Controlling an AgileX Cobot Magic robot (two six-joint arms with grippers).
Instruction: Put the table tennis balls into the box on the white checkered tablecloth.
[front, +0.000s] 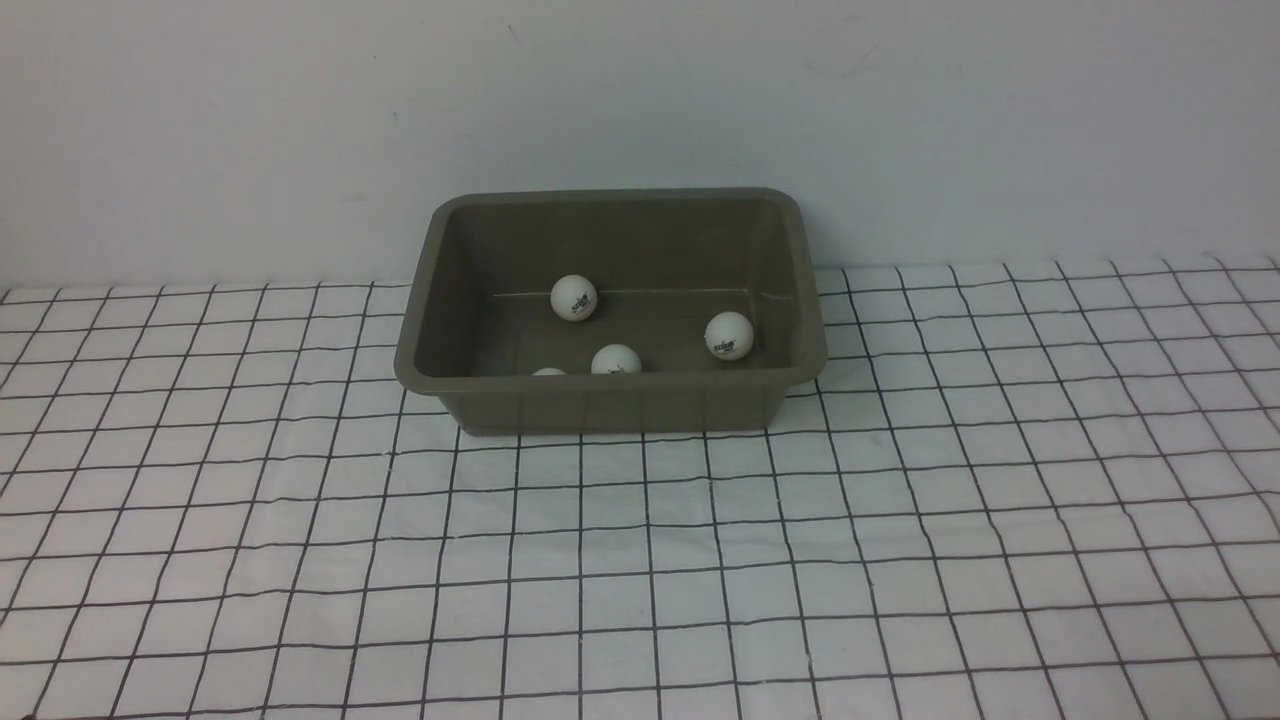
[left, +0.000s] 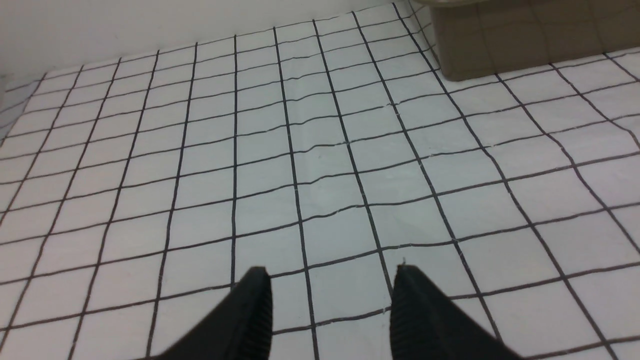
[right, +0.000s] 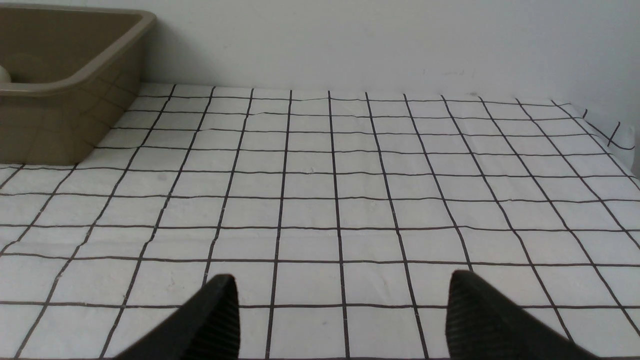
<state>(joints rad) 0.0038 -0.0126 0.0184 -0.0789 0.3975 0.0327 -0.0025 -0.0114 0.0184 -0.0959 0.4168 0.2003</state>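
The left hand is seen released and empty. All four table tennis balls are judged already inside the box on the white checkered tablecloth. The right hand is likewise released; both are best kept clear.

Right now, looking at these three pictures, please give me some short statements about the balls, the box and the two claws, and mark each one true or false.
1. Four table tennis balls lie inside the box. True; one shows only partly behind the near wall.
2. One ball lies on the white checkered tablecloth outside the box. False: no ball shows on the cloth in any view.
3. The left claw holds a ball. False: it is open and empty.
4. The right claw is open above the cloth. True.
5. The box lies tipped on its side. False: it stands upright on the cloth.
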